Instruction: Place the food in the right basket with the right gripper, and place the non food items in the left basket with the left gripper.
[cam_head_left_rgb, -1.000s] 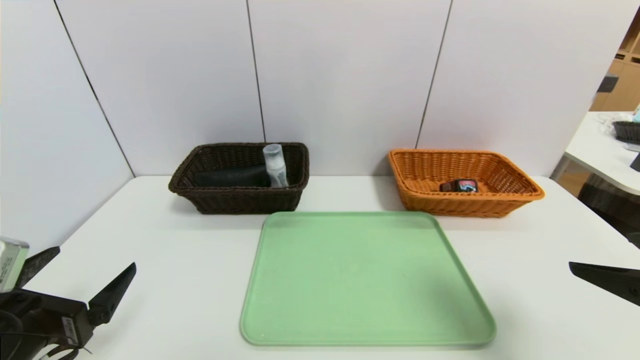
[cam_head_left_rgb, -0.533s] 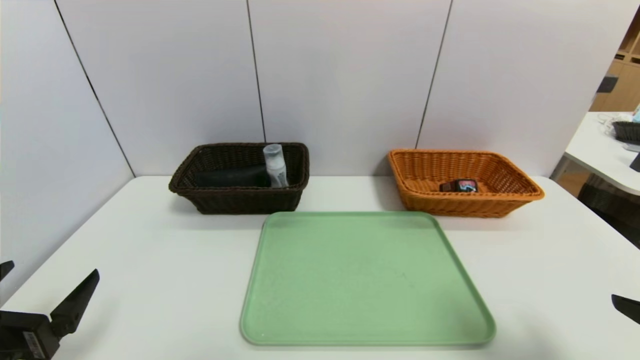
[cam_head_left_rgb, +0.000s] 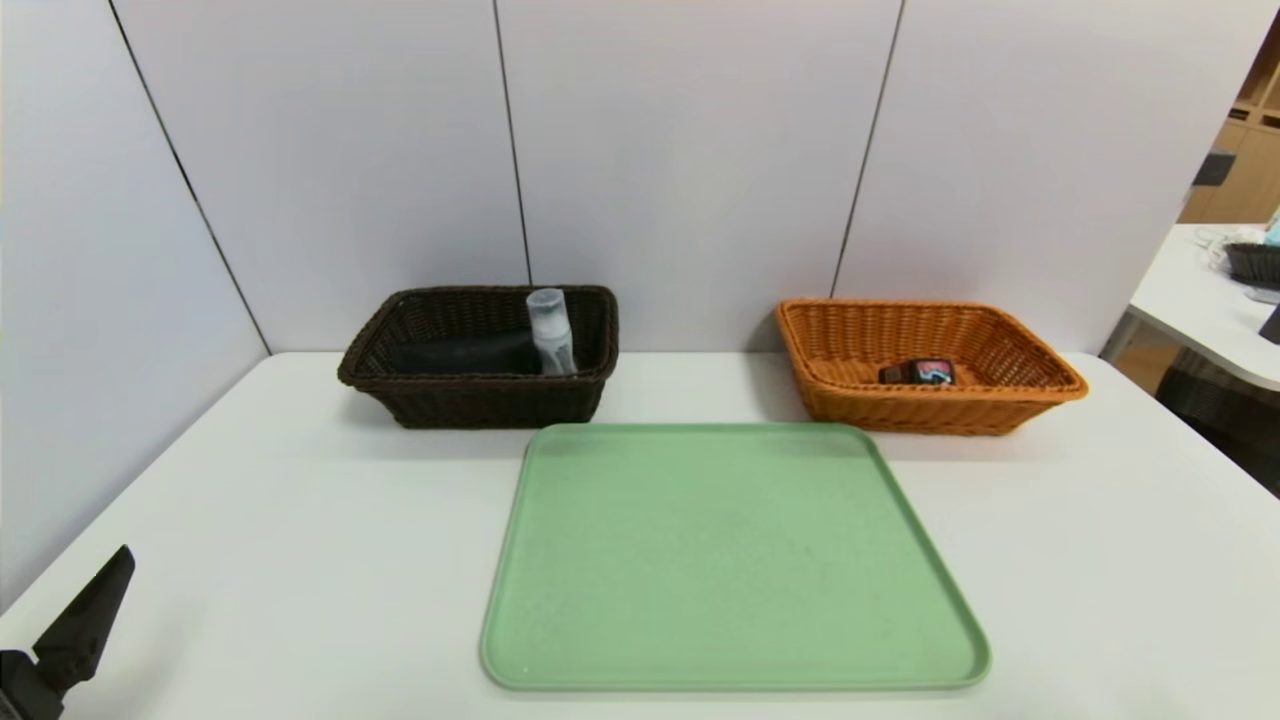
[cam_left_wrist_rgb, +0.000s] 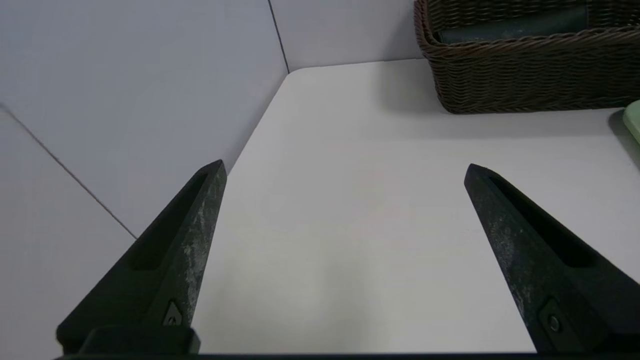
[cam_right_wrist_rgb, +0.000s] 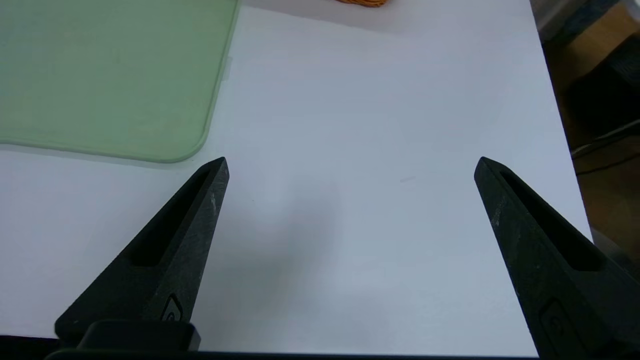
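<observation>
The dark brown left basket (cam_head_left_rgb: 490, 402) at the back left holds a clear bottle (cam_head_left_rgb: 551, 332) standing against its right wall and a dark flat item (cam_head_left_rgb: 462, 355). A small dark packet with red and blue print (cam_head_left_rgb: 920, 372) lies in the orange right basket (cam_head_left_rgb: 935, 410). My left gripper (cam_left_wrist_rgb: 345, 167) is open over bare table near the front left corner. Only one of its fingers (cam_head_left_rgb: 85, 615) shows in the head view. My right gripper (cam_right_wrist_rgb: 352, 162) is open over bare table by the tray's near right corner and is out of the head view.
A green tray (cam_head_left_rgb: 730, 555) with nothing on it lies in the middle of the white table (cam_head_left_rgb: 330, 520). Wall panels close off the back and left side. The table's right edge (cam_right_wrist_rgb: 552, 95) drops to the floor beside my right gripper.
Both grippers have drawn back toward the near edge. The left one slid into the lower left corner of the head view and the right one left that view. Both stayed open.
</observation>
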